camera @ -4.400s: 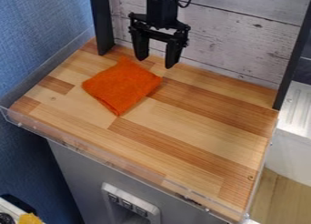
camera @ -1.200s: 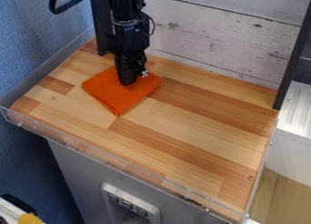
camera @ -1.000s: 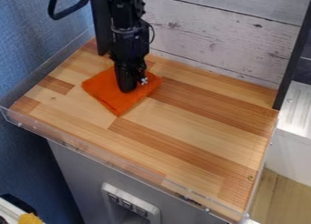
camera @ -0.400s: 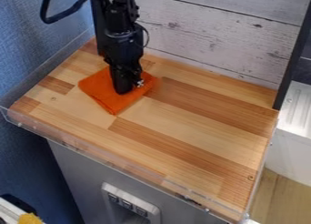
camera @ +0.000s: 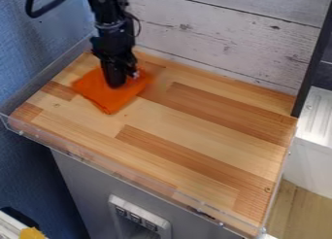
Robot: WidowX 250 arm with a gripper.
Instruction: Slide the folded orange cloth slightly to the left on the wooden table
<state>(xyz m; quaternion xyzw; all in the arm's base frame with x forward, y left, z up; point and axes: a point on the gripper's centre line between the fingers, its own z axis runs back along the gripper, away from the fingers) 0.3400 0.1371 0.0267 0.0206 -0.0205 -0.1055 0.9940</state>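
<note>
Orange square fabric cloth (camera: pixel 102 98), one in number, lies toward the upper left of the striped wooden tabletop (camera: pixel 194 136). One black robot gripper (camera: pixel 115 84) points down and touches its top; whether it stands wide or narrow, I cannot tell.

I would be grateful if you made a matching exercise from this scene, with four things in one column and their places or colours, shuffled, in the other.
Things:
1. cloth
2. gripper
3. plank wall
4. yellow object

Places or colours:
A. whitish, behind the wooden top
B. in the view's bottom left corner
C. black, pointing down at the cloth
D. orange, flat on the wood

Pairs: 1-D, 2-C, 3-A, 4-B
</note>
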